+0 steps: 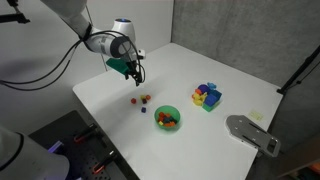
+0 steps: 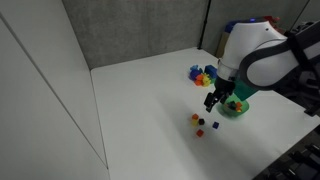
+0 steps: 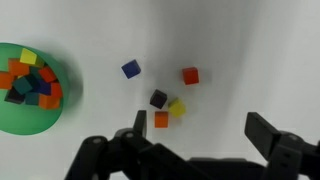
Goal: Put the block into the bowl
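The tiny red block (image 3: 190,75) lies on the white table, also seen in both exterior views (image 1: 132,100) (image 2: 195,117). The bright green bowl (image 3: 10,125) holds several coloured blocks and sits at the left of the wrist view. It shows in both exterior views (image 1: 157,119) (image 2: 241,111), partly behind the gripper in one. My gripper (image 3: 200,128) is open and empty. It hangs above the table (image 1: 133,70) (image 2: 215,100), with the red block a little ahead of the fingertips.
A blue block (image 3: 131,68), a dark block (image 3: 158,98), a yellowish block (image 3: 177,107) and an orange block (image 3: 161,120) lie near the red one. A blue-yellow-red cluster of larger blocks (image 1: 207,96) stands farther back. A grey metal piece (image 1: 250,132) lies at the table's edge.
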Tool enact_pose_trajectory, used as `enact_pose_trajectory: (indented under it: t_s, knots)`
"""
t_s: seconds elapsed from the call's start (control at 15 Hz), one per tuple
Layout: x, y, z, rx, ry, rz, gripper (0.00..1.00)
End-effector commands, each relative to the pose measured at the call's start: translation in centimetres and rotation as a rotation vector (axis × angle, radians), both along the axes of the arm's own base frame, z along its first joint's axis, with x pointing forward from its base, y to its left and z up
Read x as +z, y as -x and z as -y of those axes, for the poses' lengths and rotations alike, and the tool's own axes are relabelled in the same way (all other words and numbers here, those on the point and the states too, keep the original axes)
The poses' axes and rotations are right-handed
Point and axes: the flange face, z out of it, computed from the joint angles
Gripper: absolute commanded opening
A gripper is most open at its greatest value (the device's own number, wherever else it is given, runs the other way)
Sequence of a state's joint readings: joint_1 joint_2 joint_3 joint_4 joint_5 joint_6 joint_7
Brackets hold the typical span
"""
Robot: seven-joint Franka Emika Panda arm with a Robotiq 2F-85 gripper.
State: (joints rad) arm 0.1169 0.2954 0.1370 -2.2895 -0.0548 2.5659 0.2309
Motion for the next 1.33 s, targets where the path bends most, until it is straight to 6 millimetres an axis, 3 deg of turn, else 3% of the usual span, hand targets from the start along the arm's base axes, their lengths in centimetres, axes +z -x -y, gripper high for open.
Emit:
enact_pose_trajectory:
  t_s: [0.0,0.13,0.27,0.8,1.27]
  knots:
    - [-0.9,-0.1,0.0,0.006,-0.003,0.000,1.00]
    - [-1.9,-0.1,0.1,0.007,-0.001,-0.009,1.00]
    - [-1.7,-0.1,0.0,0.009,-0.001,-0.006,1.00]
    - [-8.4,0.2,-2.1,0.053,-0.001,-0.019,1.00]
    - [-12.6,-0.7,-1.1,0.034,-0.003,-0.029,1.00]
